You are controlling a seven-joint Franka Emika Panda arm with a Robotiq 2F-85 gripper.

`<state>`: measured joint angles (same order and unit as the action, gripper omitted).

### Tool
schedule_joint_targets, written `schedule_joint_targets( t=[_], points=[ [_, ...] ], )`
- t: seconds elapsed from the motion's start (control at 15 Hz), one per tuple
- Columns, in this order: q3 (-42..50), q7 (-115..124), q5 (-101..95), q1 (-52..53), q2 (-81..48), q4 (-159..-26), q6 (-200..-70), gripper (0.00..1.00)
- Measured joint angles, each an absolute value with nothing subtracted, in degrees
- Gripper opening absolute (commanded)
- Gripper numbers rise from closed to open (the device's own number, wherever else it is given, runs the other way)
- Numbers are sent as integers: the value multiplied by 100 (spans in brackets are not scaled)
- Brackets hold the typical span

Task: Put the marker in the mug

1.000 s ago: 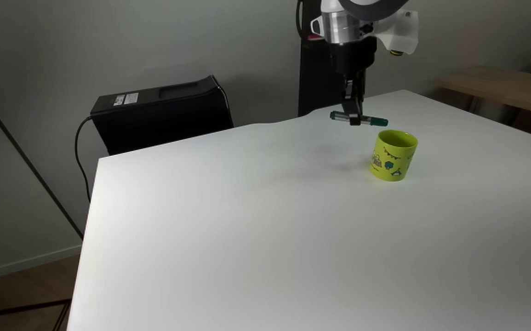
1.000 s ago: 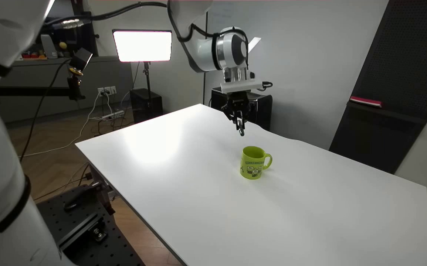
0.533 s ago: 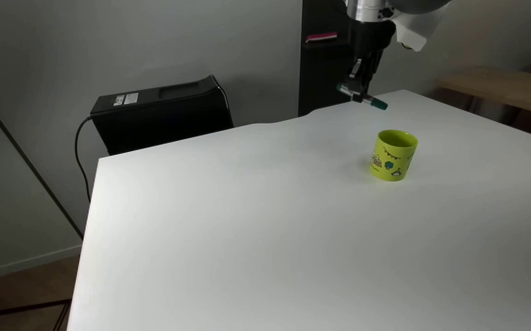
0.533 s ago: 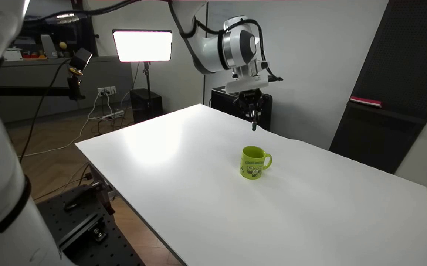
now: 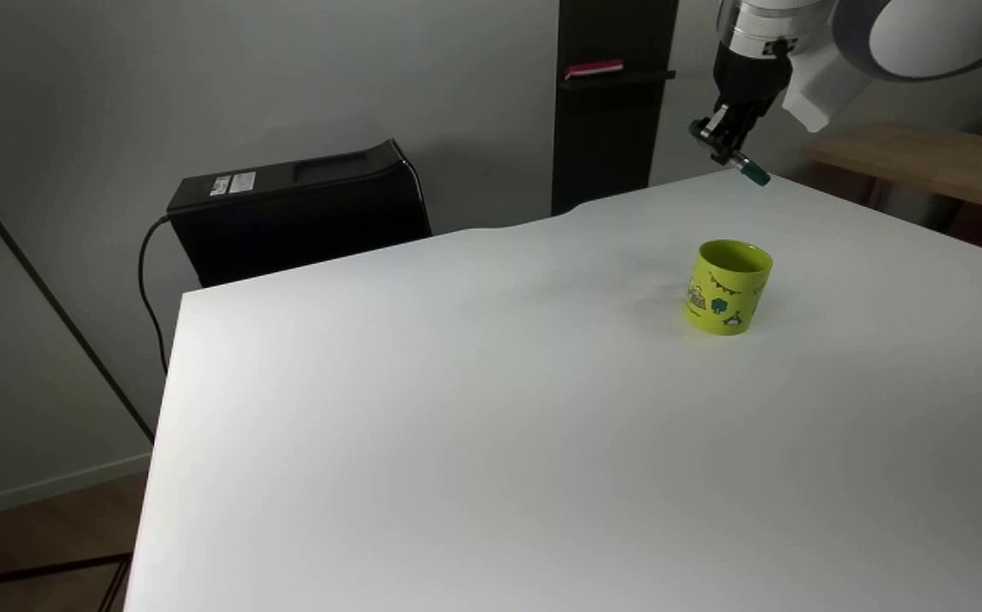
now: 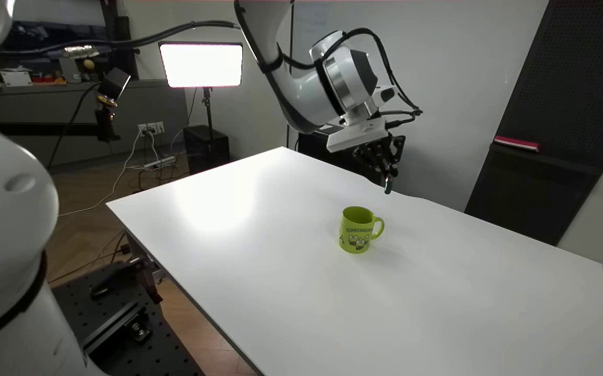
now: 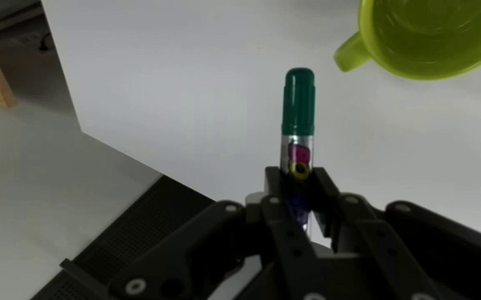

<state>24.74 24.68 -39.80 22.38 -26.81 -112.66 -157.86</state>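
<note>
My gripper [image 7: 297,179] is shut on the marker [image 7: 299,104], which has a green cap and a silver body with coloured prints. The marker's cap end sticks out beyond the fingertips; its lower body is partly hidden by the fingers. In an exterior view the marker [image 5: 754,173] is tilted, cap end down, in the gripper [image 5: 726,153]. The yellow-green mug [image 5: 727,293] stands upright on the table below the gripper. In an exterior view the mug [image 6: 356,235] is below and left of the marker [image 6: 388,187]. In the wrist view the mug [image 7: 432,41] is at upper right.
The white table [image 5: 456,425] carries the mug. A black box [image 5: 303,212] stands behind the table's far edge. A wooden table [image 5: 933,161] is at the right. A dark cabinet [image 6: 546,94] with a red item [image 6: 516,143] and a lamp panel [image 6: 200,65] stand beyond the table.
My gripper has moved right in both exterior views, and upward in one, carrying the marker. It has tilted, so the marker's cap end points more downward. The mug has not moved.
</note>
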Motion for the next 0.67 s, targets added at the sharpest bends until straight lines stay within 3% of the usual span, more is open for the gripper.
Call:
schedule_joint_targets(
  t=[0.33, 0.67],
  points=[
    [4006, 4364, -4802, 3831, -2652, -11659, -15612, 5],
    [3186, 5722, -5460, 3632, -2393, -12016, -15010, 5]
  ],
)
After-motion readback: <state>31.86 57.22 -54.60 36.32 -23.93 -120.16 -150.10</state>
